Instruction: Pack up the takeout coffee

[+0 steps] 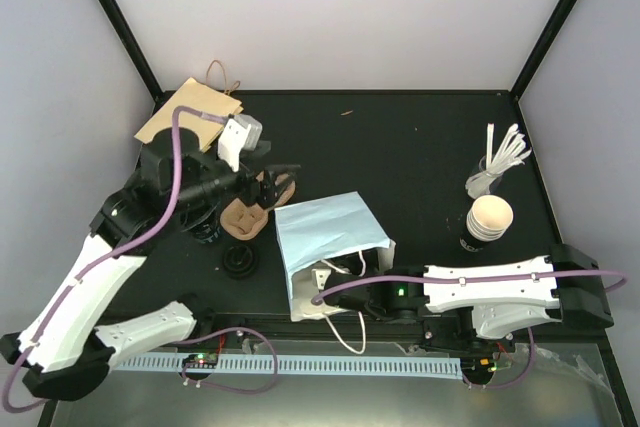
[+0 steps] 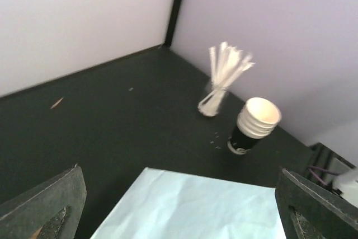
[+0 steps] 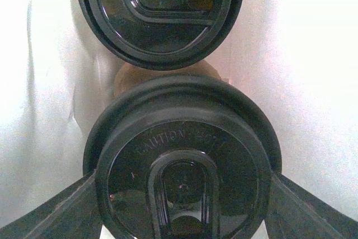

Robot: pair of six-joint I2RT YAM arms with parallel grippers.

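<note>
The right end effector [image 3: 184, 178] is seen reaching into the mouth of a white bag [image 1: 325, 232] that lies on its side on the table [image 1: 400, 147]. A coffee cup [image 3: 182, 138] with a round black lid is held between its fingers [image 3: 56, 214], which are spread fairly wide and closed against either side of the cup just under the lid's rim. The cup is thus inside the bag, directly in front of the right end effector, with white paper seen all around it. A second lidded cup [image 3: 159, 9] is seen deeper in the bag, just beyond the held one; whether the two touch cannot be told. The left end effector [image 2: 182, 202] is spread wide, and nothing is gripped between its fingers. It is held above the table, with the closed end of the white bag just below and ahead of it. Well ahead of it and to its right, a stack of cups [image 2: 254, 121] without lids is seen standing on the table, with a bundle of white stirrers [image 2: 221, 76] upright just beyond that stack. In the top view a cardboard tray [image 1: 245, 217] lies beneath the left end effector, and loose lids [image 1: 240, 262] lie near it on the table.
</note>
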